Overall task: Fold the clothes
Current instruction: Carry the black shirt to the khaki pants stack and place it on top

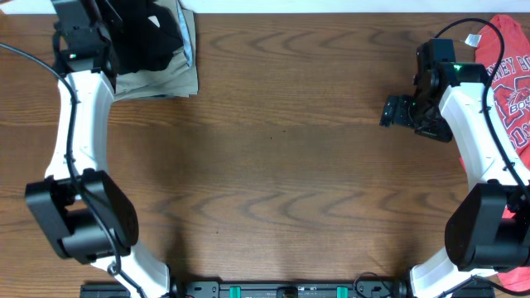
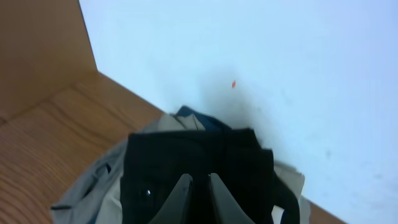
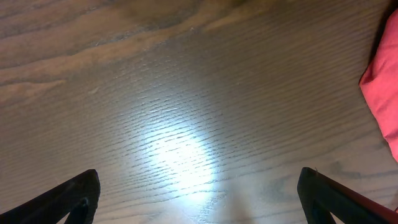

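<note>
The black T-shirt [image 1: 154, 37] lies bunched in a folded stack at the table's far left corner, on top of khaki trousers [image 1: 161, 80]. My left gripper [image 1: 124, 29] is over it. In the left wrist view its fingers [image 2: 200, 178] are almost together with the black T-shirt [image 2: 186, 155] beyond them. The shirt's logo and neck label are hidden. My right gripper [image 1: 391, 111] is open wide and empty, hovering above bare wood [image 3: 199, 186] at the right side of the table, far from the shirt.
A red T-shirt with white lettering [image 1: 509, 74] lies at the table's right edge, just right of my right arm; its edge shows in the right wrist view [image 3: 385, 93]. A white wall [image 2: 280, 74] rises directly behind the stack. The khaki trousers [image 2: 81, 199] spread out under the black shirt.
</note>
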Controlling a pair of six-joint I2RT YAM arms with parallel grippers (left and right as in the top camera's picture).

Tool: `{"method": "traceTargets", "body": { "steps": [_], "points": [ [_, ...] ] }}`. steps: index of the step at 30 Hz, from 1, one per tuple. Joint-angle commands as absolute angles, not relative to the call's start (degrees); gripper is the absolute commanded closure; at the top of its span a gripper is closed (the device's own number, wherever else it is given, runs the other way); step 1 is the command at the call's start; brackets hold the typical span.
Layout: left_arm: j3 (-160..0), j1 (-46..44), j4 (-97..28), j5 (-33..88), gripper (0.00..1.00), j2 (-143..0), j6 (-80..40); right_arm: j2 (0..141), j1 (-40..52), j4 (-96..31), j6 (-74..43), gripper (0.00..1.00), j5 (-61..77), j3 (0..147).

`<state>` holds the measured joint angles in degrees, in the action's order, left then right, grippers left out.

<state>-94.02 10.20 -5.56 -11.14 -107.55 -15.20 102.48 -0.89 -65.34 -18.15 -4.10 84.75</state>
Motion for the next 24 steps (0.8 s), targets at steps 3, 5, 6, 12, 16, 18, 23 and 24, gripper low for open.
{"method": "traceTargets", "body": {
  "steps": [3,5,6,12,16,18,23,24],
  "points": [
    [-93.93,11.22,-7.73,-12.08,0.90,-115.83,-15.11,101.47,-0.73,-65.36,-17.30,0.01,-4.27,85.34],
    [-93.93,11.55,-10.28,-12.10,0.90,-118.37,-15.14,101.47,-0.73,-65.36,-17.30,0.01,-4.27,85.34],
    [-93.93,11.64,-11.29,-12.10,0.90,-119.37,-15.14,101.47,-0.73,-65.36,-17.30,0.01,-4.27,85.34],
    [-93.93,11.81,-14.90,-12.12,0.90,-122.13,-15.09,101.47,-0.73,-65.36,-17.30,0.01,-4.27,85.34],
    [-93.95,11.73,-14.28,-12.10,0.90,-118.80,-15.11,101.47,-0.73,-65.36,-17.30,0.01,-4.27,85.34],
    [-93.95,11.55,-13.32,-12.10,0.90,-116.27,-15.11,101.47,-0.73,-65.36,-17.30,0.01,-4.27,85.34],
    [-93.95,11.44,-6.72,-12.10,0.86,-111.11,-15.11,101.47,-0.73,-65.36,-17.30,0.01,-4.27,85.34],
    [-93.95,11.44,-5.15,-12.08,0.84,-110.80,-15.11,101.47,-0.73,-65.34,-17.30,0.01,-4.27,85.34]
  ]
}}
